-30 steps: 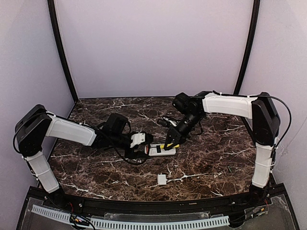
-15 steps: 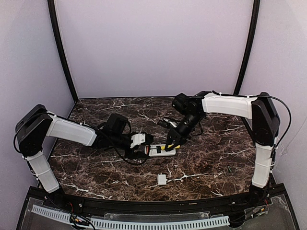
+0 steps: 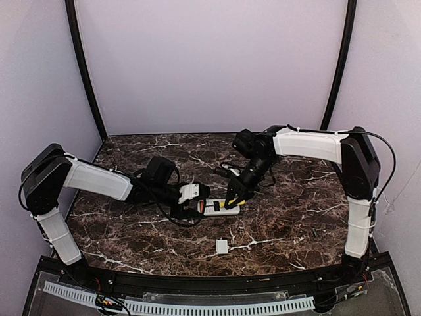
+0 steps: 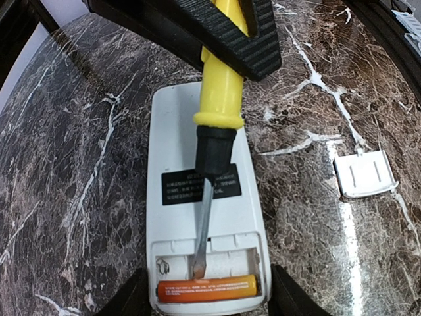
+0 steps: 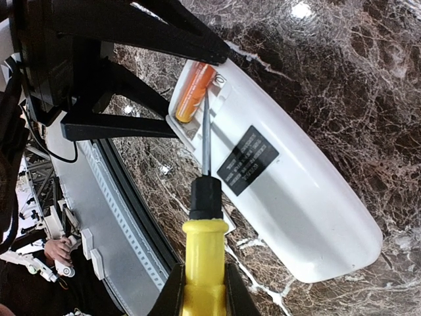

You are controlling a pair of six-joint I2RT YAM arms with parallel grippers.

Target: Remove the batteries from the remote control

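Note:
The white remote control lies back-up on the marble with its compartment open. One orange battery sits in the near slot, and the slot beside it shows only a spring. My left gripper is shut on the compartment end of the remote control, a finger on each side. My right gripper is shut on a yellow-handled screwdriver. The blade tip rests in the empty slot right beside the battery. In the top view my left gripper and right gripper meet over the remote.
A small white square cover piece lies on the table in front of the remote, also seen in the left wrist view as the cover. A tiny dark object lies toward the right edge, too small to identify. Purple walls enclose the table.
My right arm has shifted slightly left but the screwdriver has stayed in place on the remote. The left arm and the remote have not moved.

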